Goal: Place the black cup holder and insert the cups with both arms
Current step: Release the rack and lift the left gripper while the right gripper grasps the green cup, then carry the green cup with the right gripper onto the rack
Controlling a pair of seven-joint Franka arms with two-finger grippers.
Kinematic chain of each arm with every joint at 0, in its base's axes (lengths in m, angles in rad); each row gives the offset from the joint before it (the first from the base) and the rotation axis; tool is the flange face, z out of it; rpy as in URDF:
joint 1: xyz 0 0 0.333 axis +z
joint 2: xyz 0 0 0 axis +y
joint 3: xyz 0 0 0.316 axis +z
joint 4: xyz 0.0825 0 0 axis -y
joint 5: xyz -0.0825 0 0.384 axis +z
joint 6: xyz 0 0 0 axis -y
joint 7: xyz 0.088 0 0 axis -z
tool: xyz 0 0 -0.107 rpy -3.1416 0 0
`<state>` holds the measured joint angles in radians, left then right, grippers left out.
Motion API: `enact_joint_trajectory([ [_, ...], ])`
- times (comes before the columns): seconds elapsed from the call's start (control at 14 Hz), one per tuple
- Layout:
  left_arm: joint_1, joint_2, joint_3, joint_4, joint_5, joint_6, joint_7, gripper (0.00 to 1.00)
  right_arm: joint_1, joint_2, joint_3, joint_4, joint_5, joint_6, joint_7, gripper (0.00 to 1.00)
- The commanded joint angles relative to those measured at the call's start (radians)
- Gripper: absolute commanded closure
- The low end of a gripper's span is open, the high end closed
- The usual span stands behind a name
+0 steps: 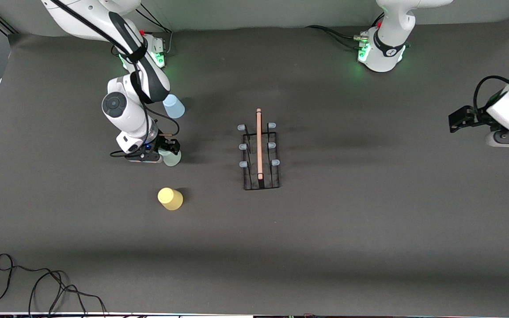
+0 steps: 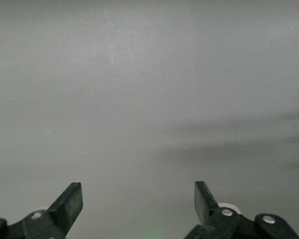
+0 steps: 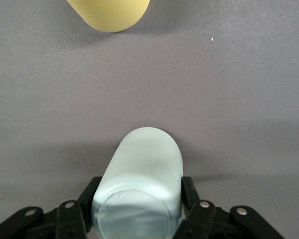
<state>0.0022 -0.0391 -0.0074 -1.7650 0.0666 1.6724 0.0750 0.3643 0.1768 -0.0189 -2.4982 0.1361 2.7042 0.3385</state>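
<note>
Dark grey table mat (image 1: pixel 325 247) | black cup holder (image 1: pixel 260 152) stood mid-table, pegs bare | right gripper (image 1: pixel 168 148) clamped the grey-green cup (image 3: pixel 139 184), apparently for pegging | left gripper (image 2: pixel 138 201) waited, fingers spread, at its table end | blue cup (image 1: pixel 173 106), yellow cup (image 1: pixel 170 198) upside-down nearby | no writing legible

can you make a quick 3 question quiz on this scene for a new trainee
1. True or false: the right gripper has its fingers on either side of the yellow cup.
2. Which arm waits away from the cups, its gripper open over bare table at its own end?
A. left
B. right
3. Fill in: the black cup holder has ___ cups on its pegs.

Key:
1. False. They are shut on the pale grey-green cup; the yellow cup stands apart, nearer the front camera, and the light blue cup farther from it.
2. A, the left gripper.
3. No
</note>
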Motion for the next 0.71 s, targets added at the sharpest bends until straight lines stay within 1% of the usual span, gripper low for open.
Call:
enact_joint_trajectory([
  [0.0,-0.001,-0.011,0.003,0.001,0.001,0.010,0.017,0.00,0.015,-0.120,-0.009,0.005,0.016,-0.111,0.016,1.00],
  [0.14,-0.010,-0.010,0.001,0.001,-0.022,0.010,0.005,0.00,0.015,-0.192,-0.009,0.039,0.016,-0.222,0.083,1.00],
  [0.29,-0.022,-0.010,-0.016,0.001,-0.022,-0.005,-0.021,0.00,0.019,-0.227,0.003,0.109,0.014,-0.361,0.173,1.00],
  [0.36,-0.024,-0.011,-0.017,0.001,-0.022,-0.010,-0.021,0.00,0.053,-0.230,0.004,0.146,0.014,-0.406,0.245,1.00],
  [0.43,-0.022,-0.011,-0.017,0.001,-0.022,-0.017,-0.017,0.00,0.111,-0.229,0.002,0.192,0.016,-0.443,0.333,1.00],
  [0.64,-0.015,-0.016,-0.014,-0.001,-0.018,-0.019,-0.004,0.00,0.235,-0.194,0.002,0.298,0.014,-0.478,0.555,1.00],
])
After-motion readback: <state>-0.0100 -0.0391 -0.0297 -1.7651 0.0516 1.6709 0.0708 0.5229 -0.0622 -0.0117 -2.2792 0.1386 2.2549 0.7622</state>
